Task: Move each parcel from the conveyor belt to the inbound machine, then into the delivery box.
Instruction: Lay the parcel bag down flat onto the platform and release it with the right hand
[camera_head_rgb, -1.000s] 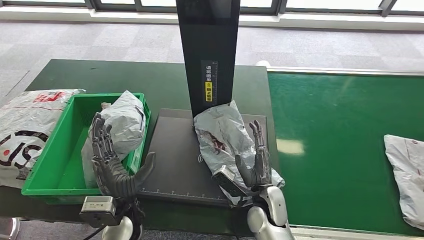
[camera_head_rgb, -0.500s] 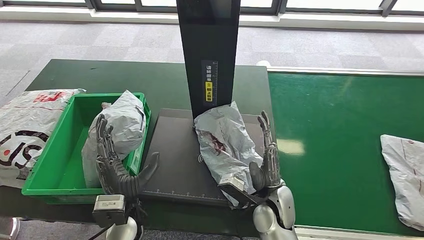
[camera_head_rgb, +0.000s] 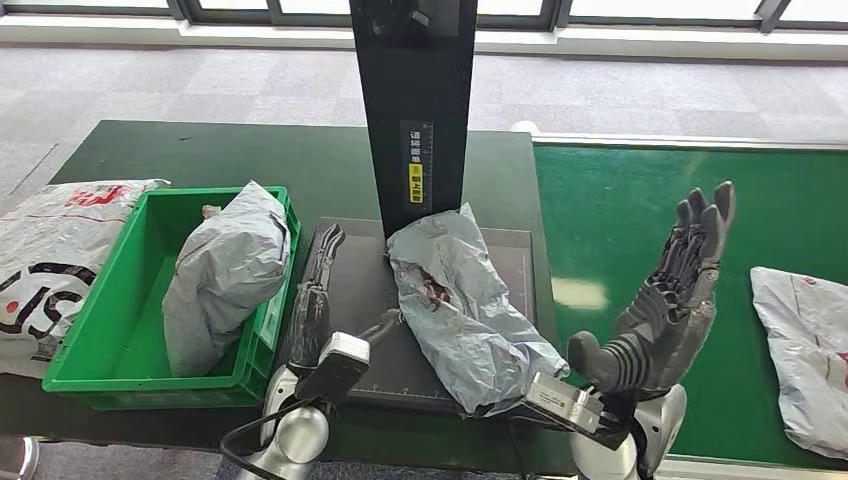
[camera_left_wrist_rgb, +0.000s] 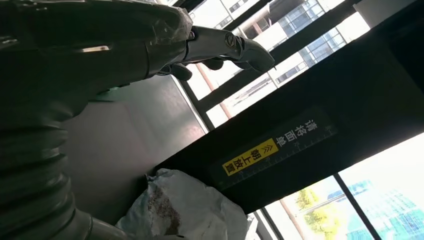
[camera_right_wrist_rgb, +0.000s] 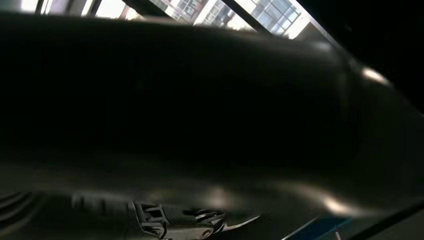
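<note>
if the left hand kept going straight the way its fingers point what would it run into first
Probably the scanner's black upright post: the left hand lies over the dark platform, fingers aimed away from the robot, beside the grey parcel. Depth is unclear.

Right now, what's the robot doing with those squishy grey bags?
It's sorting parcels. One grey parcel lies on the dark inbound machine, and neither robot hand holds it. The left robot hand reaches over the machine beside it; the right robot hand is lifted, open, above the conveyor belt. Another parcel sits in the green box.
</note>
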